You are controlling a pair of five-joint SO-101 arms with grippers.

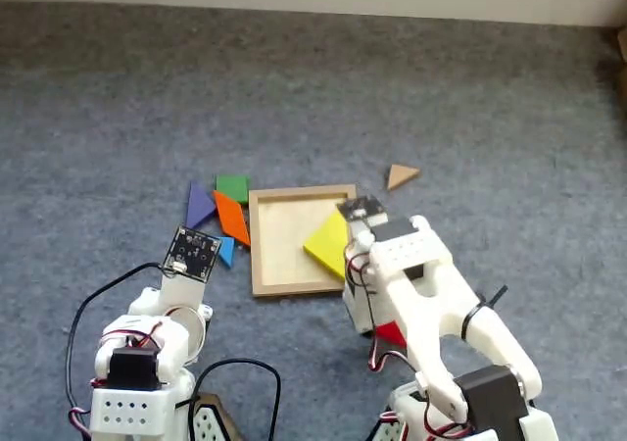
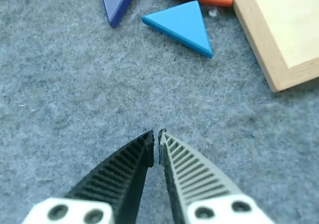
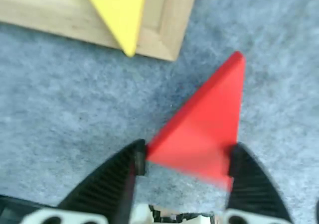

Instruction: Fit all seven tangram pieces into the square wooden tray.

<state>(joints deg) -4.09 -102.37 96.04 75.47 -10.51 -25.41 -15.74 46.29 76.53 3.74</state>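
Observation:
The square wooden tray lies mid-table. A yellow triangle rests in it with one corner over the near right rim; the yellow triangle juts past that rim. Just outside that corner a red triangle sits low on the carpet, and my right gripper is shut on it, one finger at each side. Left of the tray lie a green square, a purple triangle, an orange parallelogram and a light blue triangle. My left gripper is shut and empty, over bare carpet short of the blue triangle.
A plain wooden triangle lies beyond the tray's far right corner. The right arm covers the tray's near right corner from above. Grey carpet stretches free all around the far side.

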